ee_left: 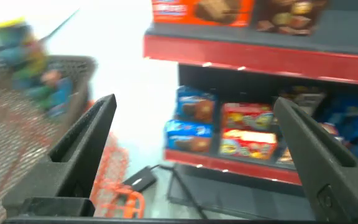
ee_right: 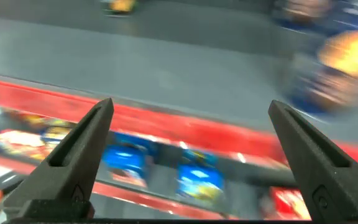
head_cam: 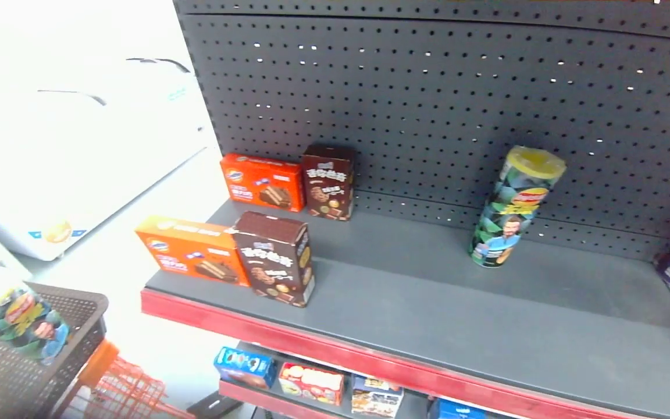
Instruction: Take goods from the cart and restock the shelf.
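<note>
1. Between the jaws of L gripper (ee_left: 197, 155): nothing held. Its 2 black, angular, wedge-shaped fingers (ee_left: 82, 158) stand spread wide. Thru the gap: lower shelf (ee_left: 241, 167) w/ red front strip, carrying glossy blue packs (ee_left: 191, 121) and 2 red-yellow packs (ee_left: 247, 130).
2. Off the outer side of one L finger: dark plastic mesh basket (ee_left: 73, 65). It holds the task item, basket chip can (ee_left: 23, 62), a cylinder w/ green-blue print and yellow lid, blurred. Under the basket: orange wire cart (ee_left: 114, 180).
3. Between the jaws of R gripper (ee_right: 194, 155): also empty, released, 2 fingers far apart. Red front strip of top shelf (ee_right: 166, 68) crosses the gap. Beyond the tips lies its flat, matte grey deck.
4. Beyond one R finger: dark-blue can (ee_right: 334, 68), round, w/ orange patch, blurred, standing on the same deck.
5. At the left end of that deck, cardboard boxes, 4 total:
   - 2 flat orange: front orange carton (head_cam: 192, 250), rear orange carton (head_cam: 262, 181).
   - 2 upright brown: front brown carton (head_cam: 277, 257), rear brown carton (head_cam: 328, 181).
   - Each brown one touches its orange partner's side.
6. Cans, at least 4: 2 green-print (1 in basket, 1 on deck) + at least 2 dark-blue. Shelf chip can (head_cam: 515, 206) stands upright w/ yellow plastic lid, just in front of the pegboard (head_cam: 428, 87), a dark metal panel w/ rows of small round holes.
</note>
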Controlling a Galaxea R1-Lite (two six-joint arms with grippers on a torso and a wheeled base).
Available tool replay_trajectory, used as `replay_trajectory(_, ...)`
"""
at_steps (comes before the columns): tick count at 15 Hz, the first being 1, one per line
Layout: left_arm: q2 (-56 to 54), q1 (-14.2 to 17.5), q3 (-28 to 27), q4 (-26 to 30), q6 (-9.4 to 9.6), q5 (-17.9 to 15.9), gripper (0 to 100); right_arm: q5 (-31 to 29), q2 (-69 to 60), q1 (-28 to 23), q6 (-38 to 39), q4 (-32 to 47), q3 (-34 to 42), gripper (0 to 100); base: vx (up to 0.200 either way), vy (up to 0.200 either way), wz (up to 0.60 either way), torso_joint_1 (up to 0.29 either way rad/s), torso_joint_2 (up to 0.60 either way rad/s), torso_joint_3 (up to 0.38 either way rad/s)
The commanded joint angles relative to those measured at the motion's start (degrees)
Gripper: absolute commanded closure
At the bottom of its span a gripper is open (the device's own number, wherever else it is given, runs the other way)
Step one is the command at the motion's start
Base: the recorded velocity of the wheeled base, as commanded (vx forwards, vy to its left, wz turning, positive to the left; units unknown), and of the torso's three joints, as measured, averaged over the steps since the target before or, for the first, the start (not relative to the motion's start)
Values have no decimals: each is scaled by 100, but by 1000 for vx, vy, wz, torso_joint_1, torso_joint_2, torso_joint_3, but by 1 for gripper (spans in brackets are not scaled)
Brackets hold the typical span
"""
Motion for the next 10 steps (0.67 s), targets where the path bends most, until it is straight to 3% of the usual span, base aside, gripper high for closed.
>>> replay_trajectory(1, 5, 1, 0, -1, -1, 1, 0, -2, 8, 0, -10, -2, 0, 0, 0, 0, 600, 2, 7, 7)
replay_trajectory(4, 5, 1, 0, -1, -1, 1, 0, -20, 8, 0, 7, -2, 0, 0, 0, 0, 600, 2, 1, 1)
replay_trajectory(10, 5, 1, 0, -1, 25, -25, 0, -20, 8, 0, -10, -2, 0, 0, 0, 0, 0, 0, 0, 0)
